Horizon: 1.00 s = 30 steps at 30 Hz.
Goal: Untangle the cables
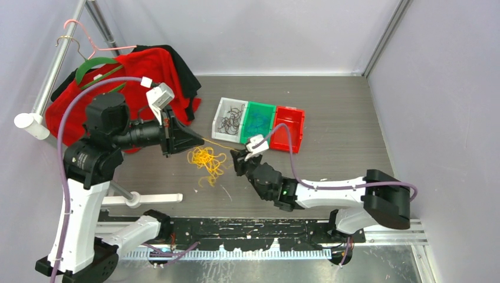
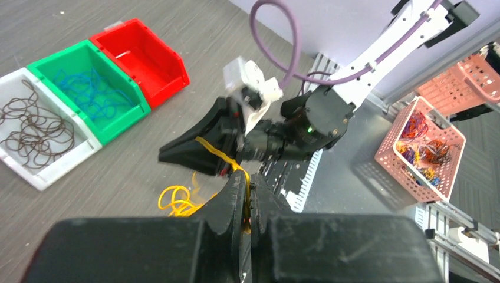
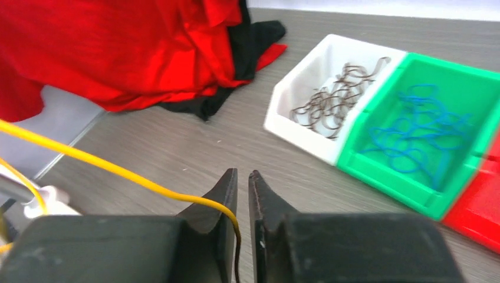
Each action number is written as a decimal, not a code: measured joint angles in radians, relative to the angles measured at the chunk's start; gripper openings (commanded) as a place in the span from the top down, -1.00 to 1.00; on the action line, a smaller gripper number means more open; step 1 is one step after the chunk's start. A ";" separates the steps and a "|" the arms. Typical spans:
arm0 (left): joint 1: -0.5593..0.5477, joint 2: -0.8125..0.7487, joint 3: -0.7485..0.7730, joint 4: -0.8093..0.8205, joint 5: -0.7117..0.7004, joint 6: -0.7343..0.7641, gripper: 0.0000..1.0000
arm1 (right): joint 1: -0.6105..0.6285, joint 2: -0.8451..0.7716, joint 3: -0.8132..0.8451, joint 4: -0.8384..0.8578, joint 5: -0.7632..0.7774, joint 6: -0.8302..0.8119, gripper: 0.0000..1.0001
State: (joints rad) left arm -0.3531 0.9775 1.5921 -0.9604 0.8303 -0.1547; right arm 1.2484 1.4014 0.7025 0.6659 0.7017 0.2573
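The left gripper (image 2: 248, 183) is clenched on the yellow cable (image 2: 218, 154), the strand pinched right at its fingertips. From there the strand runs straight across to the right gripper (image 3: 242, 175), whose jaws stand almost together with the cable in the slit between them. Whether they truly pinch it I cannot tell. The rest of the yellow cable lies in a loose heap on the table (image 1: 342, 135), below and between the two grippers.

Beyond the heap, three bins stand side by side, touching. The white bin (image 1: 219, 115) holds brown cables (image 1: 231, 119) and the green bin (image 1: 259, 106) holds blue cables (image 1: 257, 124) — both too snarled to count. The red bin (image 1: 295, 127) is crossed by the right arm's purple lead from above and cut off at the edge of the right wrist view.

The table is grey with a wood grain, closed in by pale walls. At its far left corner a red cloth (image 1: 147, 71) lies heaped over a black cloth (image 1: 188, 82). The left wrist view also catches two pink baskets off the table's near edge — the nearer basket (image 2: 396, 131) holds bright tangles, blurred.
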 measured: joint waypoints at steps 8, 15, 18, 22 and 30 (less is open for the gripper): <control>0.000 0.016 0.061 -0.120 -0.074 0.113 0.97 | 0.004 -0.224 -0.097 0.035 0.175 -0.184 0.98; -0.006 0.007 -0.006 -0.178 -0.224 0.294 1.00 | 0.000 -0.343 -0.094 0.035 0.251 -0.473 0.98; -0.013 -0.019 -0.107 -0.151 -0.306 0.404 1.00 | -0.024 -0.371 -0.091 0.009 0.240 -0.578 0.86; -0.019 -0.083 -0.240 -0.099 -0.397 0.543 1.00 | -0.091 -0.424 -0.071 -0.099 0.208 -0.656 0.86; -0.016 -0.158 -0.320 -0.022 -0.501 0.660 0.89 | -0.138 -0.459 0.046 -0.349 0.049 -0.622 0.98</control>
State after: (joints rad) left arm -0.3687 0.8196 1.2716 -0.9821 0.3294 0.5056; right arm 1.1107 0.9424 0.7483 0.3164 0.7509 -0.3645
